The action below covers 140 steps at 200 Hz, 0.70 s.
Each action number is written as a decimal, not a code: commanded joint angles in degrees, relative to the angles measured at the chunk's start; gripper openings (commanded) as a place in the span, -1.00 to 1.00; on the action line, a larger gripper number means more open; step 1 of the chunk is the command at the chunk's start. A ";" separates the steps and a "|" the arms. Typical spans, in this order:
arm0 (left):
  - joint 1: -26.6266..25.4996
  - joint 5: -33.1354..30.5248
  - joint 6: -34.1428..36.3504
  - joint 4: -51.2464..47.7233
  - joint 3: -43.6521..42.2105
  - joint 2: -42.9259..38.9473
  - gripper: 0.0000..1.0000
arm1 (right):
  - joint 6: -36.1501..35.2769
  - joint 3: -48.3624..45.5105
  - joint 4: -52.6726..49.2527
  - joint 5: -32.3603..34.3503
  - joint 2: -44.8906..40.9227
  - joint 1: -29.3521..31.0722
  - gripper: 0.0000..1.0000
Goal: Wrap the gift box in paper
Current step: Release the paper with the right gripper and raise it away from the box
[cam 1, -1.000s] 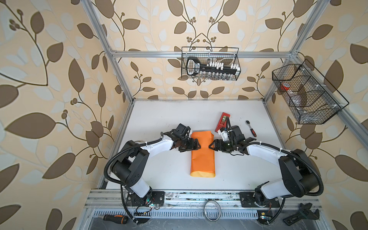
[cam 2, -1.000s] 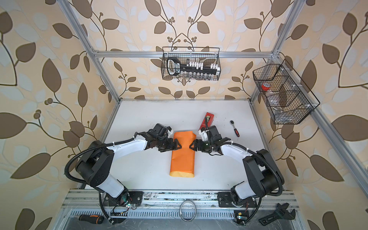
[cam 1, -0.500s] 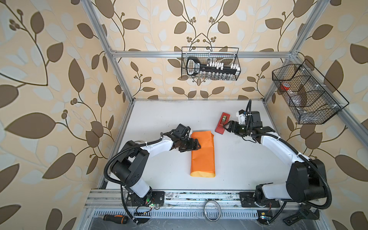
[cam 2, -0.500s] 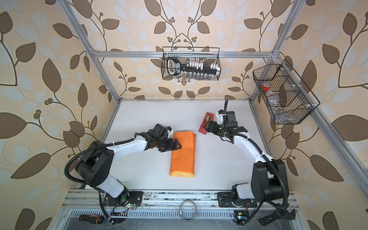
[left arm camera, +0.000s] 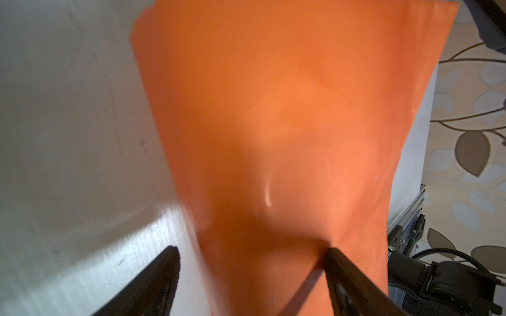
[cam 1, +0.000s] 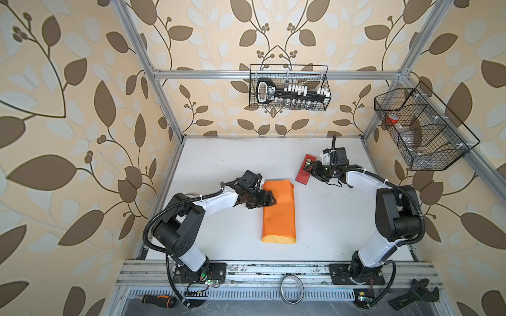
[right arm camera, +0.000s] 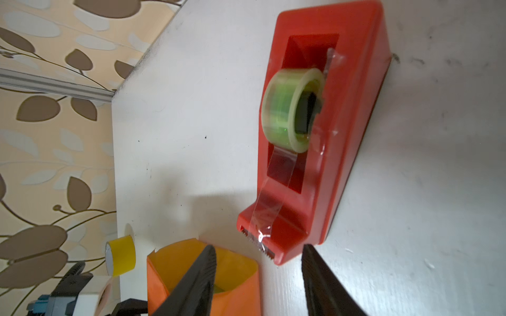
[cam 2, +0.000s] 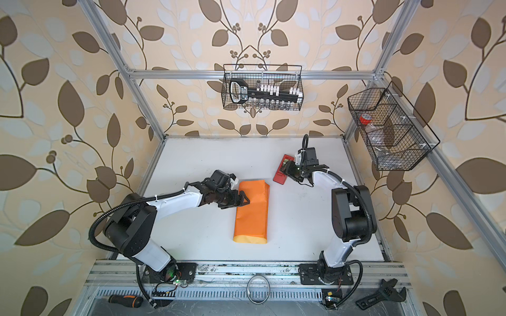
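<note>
Top views both show the paper (cam 1: 280, 216) (cam 2: 252, 216) folded into a long orange packet. It lies flat near the middle of the white table (cam 1: 232, 164) (cam 2: 191, 164), with its long side going from the back wall toward the robot. At the near end a pale yellow strip is visible. The gift box is covered by the paper in these views. In the right wrist view the far end of the paper (right arm camera: 241, 290) stands open with a pale inside, and a small green patch (right arm camera: 218, 288) appears deep in it.

The left end effector (cam 1: 272, 199) (cam 2: 245, 199) is at the left edge of the packet, toward its far end. In the left wrist view the left end effector (left arm camera: 250, 261) has its jaws wide apart and grips nothing. One finger is over the bare table and the other touches the top of the paper (left arm camera: 287, 109), where a small dent shows.

The right end effector (cam 1: 309, 171) (cam 2: 286, 171) is at the red tape dispenser (cam 1: 304, 171) (cam 2: 282, 169), which stands on the table beyond the right far corner of the packet, apart from it. In the right wrist view the right end effector (right arm camera: 258, 273) has its jaws partly apart and clamps nothing. The cutter end of the tape dispenser (right arm camera: 323, 131) is just in front of the tips, with a loose end of clear tape on it.
</note>
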 commanded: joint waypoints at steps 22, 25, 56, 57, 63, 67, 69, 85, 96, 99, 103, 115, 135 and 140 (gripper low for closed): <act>0.20 -2.01 1.55 -4.30 -2.16 -0.05 0.68 | 2.37 3.09 3.41 -2.27 4.19 -0.38 -0.04; 0.21 -2.01 1.63 -4.28 -2.16 -0.05 0.68 | 2.33 3.16 3.48 -2.37 4.37 -0.42 -0.05; 0.14 -1.80 1.56 -4.15 -2.33 -0.03 0.68 | 2.59 3.55 4.04 -2.77 6.08 -0.59 -0.09; 0.18 -1.82 1.54 -4.15 -2.33 -0.04 0.68 | 2.57 3.54 4.09 -2.81 6.14 -0.62 -0.09; 0.16 -1.79 1.54 -4.09 -2.33 -0.05 0.68 | 2.64 3.53 4.41 -3.12 6.47 -0.64 -0.10; 0.16 -1.83 1.53 -4.05 -2.33 -0.05 0.68 | 2.83 3.53 4.61 -3.25 6.65 -0.64 -0.11; 0.18 -1.84 1.56 -4.10 -2.31 -0.05 0.68 | 2.84 3.53 4.61 -3.27 6.78 -0.64 -0.12; 0.13 -1.84 1.58 -4.06 -2.22 -0.06 0.68 | 3.29 3.49 5.10 -3.52 7.54 -0.71 -0.14; 0.13 -1.88 1.52 -4.14 -2.19 -0.05 0.68 | 3.74 3.30 5.39 -3.71 7.94 -0.73 -0.16; 0.17 -1.91 1.55 -4.14 -2.20 -0.03 0.67 | 3.82 3.23 5.51 -3.75 8.01 -0.78 -0.17; 0.13 -1.93 1.53 -4.18 -2.15 -0.04 0.68 | 4.04 3.14 5.62 -3.83 8.12 -0.81 -0.18; 0.09 -2.01 1.62 -4.16 -2.20 0.02 0.68 | 4.76 2.56 6.18 -3.89 8.14 -0.90 -0.21; 0.17 -2.07 1.53 -4.09 -2.23 0.04 0.68 | 6.59 1.60 7.37 -3.91 8.22 -0.90 -0.21; 0.12 -2.03 1.58 -4.06 -2.18 0.09 0.67 | 6.96 1.35 7.69 -3.89 8.22 -0.95 -0.22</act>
